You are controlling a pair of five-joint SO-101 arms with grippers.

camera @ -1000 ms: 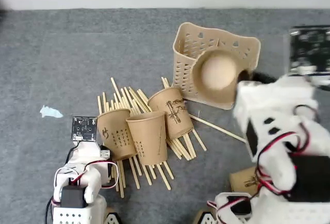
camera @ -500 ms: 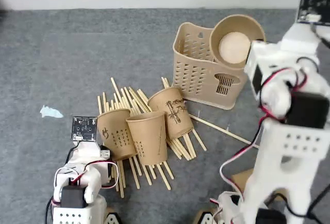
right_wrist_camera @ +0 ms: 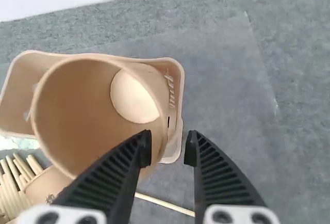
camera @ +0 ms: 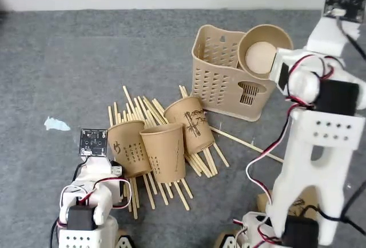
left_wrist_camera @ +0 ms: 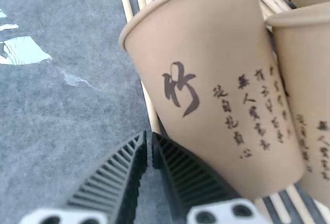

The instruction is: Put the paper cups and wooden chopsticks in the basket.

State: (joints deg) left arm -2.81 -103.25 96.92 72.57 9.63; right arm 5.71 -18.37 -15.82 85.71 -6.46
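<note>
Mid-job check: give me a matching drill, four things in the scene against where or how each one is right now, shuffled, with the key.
Things
1. left tool
2. right tool
3. basket
4. chopsticks

States
A. spread on the grey mat under three lying cups
B. open, at the rim of the tilted cup
C. shut, beside one of the lying cups
D. upright, with the tilted cup over one end

Pairs: 1-C, 2-B, 3-D, 4-A
</note>
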